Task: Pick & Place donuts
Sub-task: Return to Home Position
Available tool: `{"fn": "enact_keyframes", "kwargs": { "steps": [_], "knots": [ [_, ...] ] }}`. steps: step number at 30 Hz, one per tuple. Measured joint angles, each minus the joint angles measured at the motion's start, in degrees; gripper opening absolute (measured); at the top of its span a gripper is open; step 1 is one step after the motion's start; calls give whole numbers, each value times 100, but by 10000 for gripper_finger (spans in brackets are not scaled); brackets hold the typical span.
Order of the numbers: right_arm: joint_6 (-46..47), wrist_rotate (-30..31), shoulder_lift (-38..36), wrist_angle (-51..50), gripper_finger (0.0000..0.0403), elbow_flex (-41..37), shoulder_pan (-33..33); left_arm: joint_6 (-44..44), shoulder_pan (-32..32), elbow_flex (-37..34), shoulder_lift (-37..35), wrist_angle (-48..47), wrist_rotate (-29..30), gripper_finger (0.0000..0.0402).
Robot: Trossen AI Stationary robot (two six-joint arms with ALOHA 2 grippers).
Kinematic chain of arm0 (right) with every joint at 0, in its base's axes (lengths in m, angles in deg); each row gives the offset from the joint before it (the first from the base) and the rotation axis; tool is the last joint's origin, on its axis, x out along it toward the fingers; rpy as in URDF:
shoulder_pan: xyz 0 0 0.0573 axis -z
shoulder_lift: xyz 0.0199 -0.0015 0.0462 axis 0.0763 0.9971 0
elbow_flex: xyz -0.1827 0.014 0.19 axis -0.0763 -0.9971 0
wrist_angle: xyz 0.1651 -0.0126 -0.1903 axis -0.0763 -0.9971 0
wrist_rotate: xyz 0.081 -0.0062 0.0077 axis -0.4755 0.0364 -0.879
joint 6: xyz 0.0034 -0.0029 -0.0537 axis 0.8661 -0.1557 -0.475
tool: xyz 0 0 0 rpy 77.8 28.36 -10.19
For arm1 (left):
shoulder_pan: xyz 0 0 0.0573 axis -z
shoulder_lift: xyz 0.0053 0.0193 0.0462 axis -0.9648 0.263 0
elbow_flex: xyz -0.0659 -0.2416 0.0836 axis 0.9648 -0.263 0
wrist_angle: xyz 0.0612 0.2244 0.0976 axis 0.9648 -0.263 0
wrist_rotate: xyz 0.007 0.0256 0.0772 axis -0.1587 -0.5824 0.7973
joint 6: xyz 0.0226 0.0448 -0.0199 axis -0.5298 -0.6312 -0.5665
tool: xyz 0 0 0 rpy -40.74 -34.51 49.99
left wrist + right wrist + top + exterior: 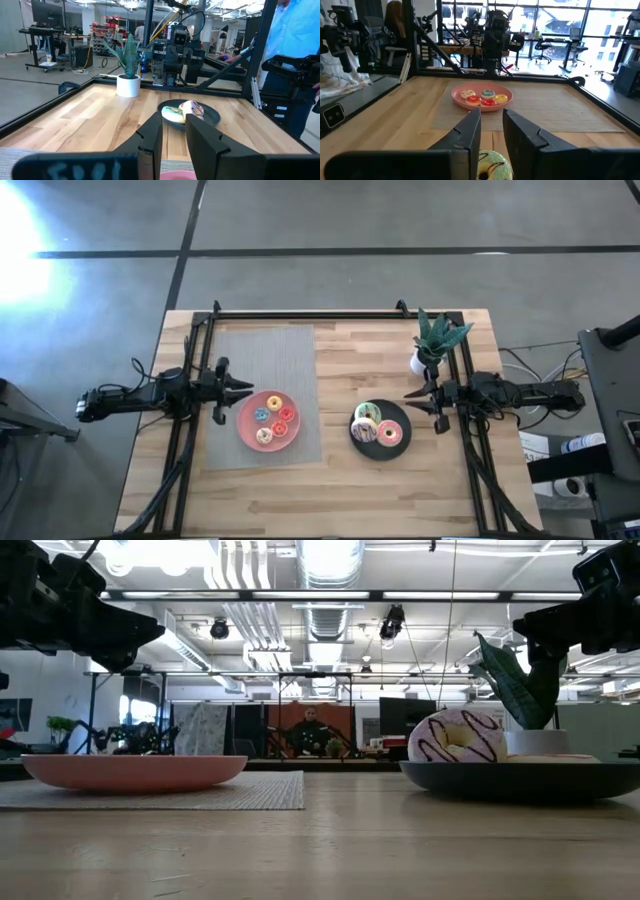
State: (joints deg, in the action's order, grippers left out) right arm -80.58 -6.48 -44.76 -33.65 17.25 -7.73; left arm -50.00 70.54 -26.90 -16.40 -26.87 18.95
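At the table's (350, 490) left side, the left gripper (245, 388) is held above the grey mat just beside the pink plate (130, 772). Its fingers are seen a narrow gap apart, with nothing between them. The step in hand is judged to be the return to rest, since both grippers are empty and parked at their own sides.

The pink plate is set on a grey mat (250, 350). Five small donuts (488, 93) are counted in it: yellow, bluish, two reddish, one pale. None are seen loose on the table.

Further right, the black plate (520, 778) is set on bare wood, well apart from the pink one. Three larger ones are held in it, packed close together: a white donut (455, 735) with dark drizzle, a green donut (366, 413) and a pink donut (389, 434).

The right gripper (410, 394) is held just beside that plate, its fingers likewise a narrow gap apart and empty. A potted plant (437, 340) is stood near it, toward the table's far edge.

Placing is judged finished. For the next move only a clean pull-back is called for, with fingers kept clear of both plate rims and the plant.
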Motion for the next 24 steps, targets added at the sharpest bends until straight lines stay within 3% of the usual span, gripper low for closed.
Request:
{"fn": "enact_keyframes", "kwargs": {
  "steps": [12,24],
  "knots": [
    [0,-2,0,0,87,-2,0,0,0,2,0,-2,0,60],
    [0,-2,-2,2,68,-2,0,0,0,4,0,-4,0,60]
  ]
}}
